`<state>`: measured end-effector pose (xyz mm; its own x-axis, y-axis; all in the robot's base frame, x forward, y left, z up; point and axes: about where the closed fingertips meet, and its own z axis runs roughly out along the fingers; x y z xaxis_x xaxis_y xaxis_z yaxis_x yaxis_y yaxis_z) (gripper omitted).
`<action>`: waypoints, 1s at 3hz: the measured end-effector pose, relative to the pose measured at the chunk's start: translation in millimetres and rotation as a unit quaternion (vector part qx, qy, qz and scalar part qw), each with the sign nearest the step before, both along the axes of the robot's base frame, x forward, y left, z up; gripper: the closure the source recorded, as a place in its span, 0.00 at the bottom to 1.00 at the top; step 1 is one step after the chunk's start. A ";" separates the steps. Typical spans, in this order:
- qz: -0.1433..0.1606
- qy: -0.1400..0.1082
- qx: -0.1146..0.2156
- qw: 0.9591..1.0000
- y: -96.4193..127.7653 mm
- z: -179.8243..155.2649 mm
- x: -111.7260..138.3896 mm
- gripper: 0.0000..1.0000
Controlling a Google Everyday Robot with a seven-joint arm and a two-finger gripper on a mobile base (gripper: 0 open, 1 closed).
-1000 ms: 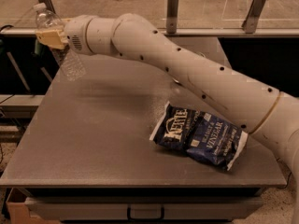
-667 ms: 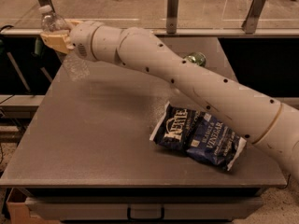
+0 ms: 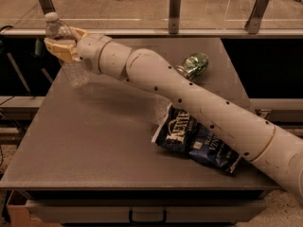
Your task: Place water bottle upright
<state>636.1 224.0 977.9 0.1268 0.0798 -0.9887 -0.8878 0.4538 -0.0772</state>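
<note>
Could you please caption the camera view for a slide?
The gripper holds the water bottle near-upright at the far-left corner of the table; a tipped green can and chip bag lie nearby.

Tool [image 3: 60,49] around water bottle [image 3: 75,73], far left

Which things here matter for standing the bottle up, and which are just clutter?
In the job:
- water bottle, roughly upright over the table's far left corner
- gripper, shut around the bottle's middle

Lying about:
- green can, on its side near the far edge
- blue chip bag, flat on the table, partly behind the arm
</note>
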 end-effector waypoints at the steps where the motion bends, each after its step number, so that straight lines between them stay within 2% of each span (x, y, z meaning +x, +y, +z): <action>1: 0.005 0.004 -0.003 1.000 -1.8 -6.0 -5.7 1.00; 3: 0.019 0.017 -0.037 0.999 -8.9 -13.7 -17.2 1.00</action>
<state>618.9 215.0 964.2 0.0915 0.0098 -0.9958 -0.9066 0.4144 -0.0792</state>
